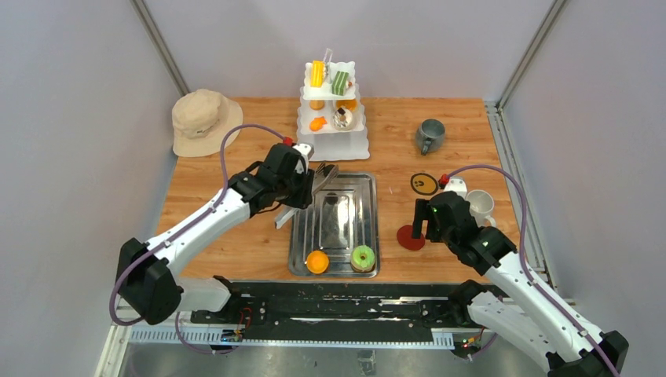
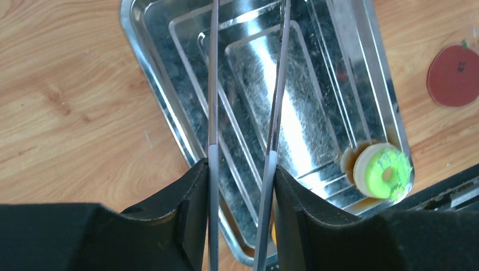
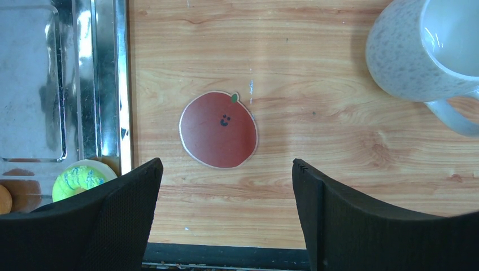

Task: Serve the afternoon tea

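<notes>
My left gripper (image 1: 308, 182) (image 2: 240, 169) is shut on a pair of steel tongs (image 1: 323, 174) (image 2: 213, 84); their two blades stand slightly apart and reach over the far half of the steel tray (image 1: 370, 206) (image 2: 141, 51). A green donut (image 1: 363, 257) (image 2: 384, 172) (image 3: 79, 179) and an orange pastry (image 1: 317, 261) (image 3: 4, 199) lie at the tray's near end. A white tiered stand (image 1: 355, 143) behind the tray carries several pastries. My right gripper (image 1: 422, 220) (image 3: 226, 169) hangs open and empty over a red apple coaster (image 1: 409, 237) (image 3: 219, 130). The white mug (image 1: 480, 204) (image 3: 418, 51) stands right of it, the grey mug (image 1: 430, 135) farther back.
A beige bucket hat (image 1: 204, 119) lies at the back left. A yellow round coaster (image 1: 424, 184) sits between the grey mug and the red coaster. Grey walls close in the table on three sides, and the black rail with the arm bases runs along the near edge.
</notes>
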`<state>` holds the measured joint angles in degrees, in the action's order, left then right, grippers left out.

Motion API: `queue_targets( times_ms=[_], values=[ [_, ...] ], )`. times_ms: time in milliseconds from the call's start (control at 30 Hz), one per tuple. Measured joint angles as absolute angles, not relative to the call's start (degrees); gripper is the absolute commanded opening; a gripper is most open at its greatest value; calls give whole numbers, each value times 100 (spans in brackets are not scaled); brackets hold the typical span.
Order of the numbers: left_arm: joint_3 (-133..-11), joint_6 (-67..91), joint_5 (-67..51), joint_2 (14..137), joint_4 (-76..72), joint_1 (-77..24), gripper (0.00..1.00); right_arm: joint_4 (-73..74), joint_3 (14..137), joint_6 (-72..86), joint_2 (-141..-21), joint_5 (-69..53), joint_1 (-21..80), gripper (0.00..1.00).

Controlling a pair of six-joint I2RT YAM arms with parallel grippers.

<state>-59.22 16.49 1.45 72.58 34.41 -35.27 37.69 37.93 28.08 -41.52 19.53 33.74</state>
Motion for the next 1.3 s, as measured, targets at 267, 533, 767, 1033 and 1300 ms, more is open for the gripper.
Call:
queue_targets(
  times_ms=[267, 533, 767, 1033, 1300],
  values=[
    [-6062, 2088, 425, 8042, 2635, -3527, 13, 3769, 3793, 2808, -4152, 1953, 3374, 84],
    [-6088, 2515, 670, 8431, 1737, -3527, 12, 3800, 3793, 2808, -4152, 1959, 3374, 84],
    [-6410, 2729, 711, 9227, 1179, -3527, 11, 3806, 3793, 2810, -4158, 1962, 3374, 84],
    [-7002, 2884, 845, 10112, 685, -3527, 12, 3809, 3793, 2810, -4211, 1964, 3374, 84],
    [-7664, 2956, 1063, 11133, 246, -3527, 13, 3846, 3793, 2814, -4230, 1994, 3374, 84]
  ],
)
